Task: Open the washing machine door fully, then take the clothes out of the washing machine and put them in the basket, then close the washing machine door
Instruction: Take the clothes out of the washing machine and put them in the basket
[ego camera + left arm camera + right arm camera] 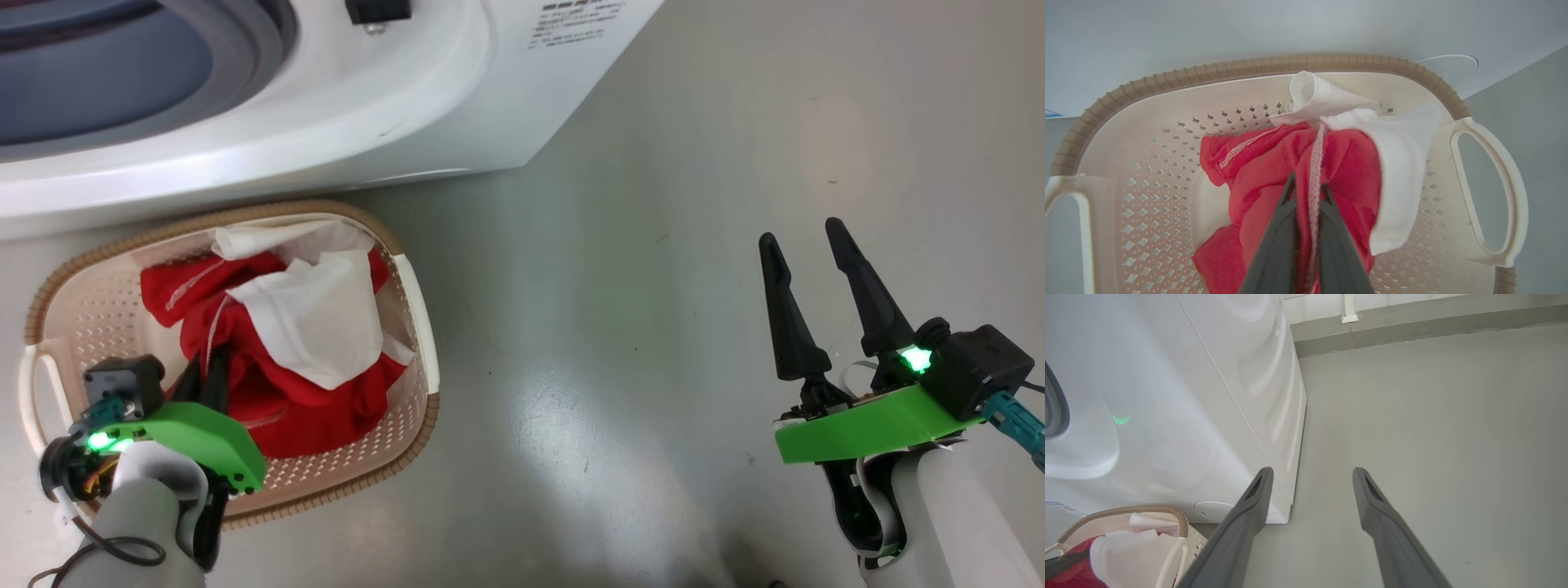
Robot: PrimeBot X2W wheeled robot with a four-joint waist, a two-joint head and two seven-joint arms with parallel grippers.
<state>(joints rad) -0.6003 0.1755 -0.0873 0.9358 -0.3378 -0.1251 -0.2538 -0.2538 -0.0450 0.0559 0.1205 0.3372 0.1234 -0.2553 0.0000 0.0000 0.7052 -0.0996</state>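
Our left gripper [1308, 184] clamps red clothes [277, 408] in the basket [414, 296], set lengthwise along the washing machine [326, 106]; right gripper [801, 233] splayed over grey floor [637, 310].

The clothes [277, 416] are bright red with white panels [314, 322], and a seam [1314, 163] of pale pink and white stitches runs over the red. The basket [245, 211] has cream-white walls with a regular pattern of small holes, and its ribbed rim is brown. The washing machine [343, 122] is glossy white, with a grey seal [245, 77] and a label [571, 24] of small black print. The floor [637, 286] is pale grey. The left gripper [211, 367] and the right gripper [801, 230] have black fingers and bright green brackets [865, 425].
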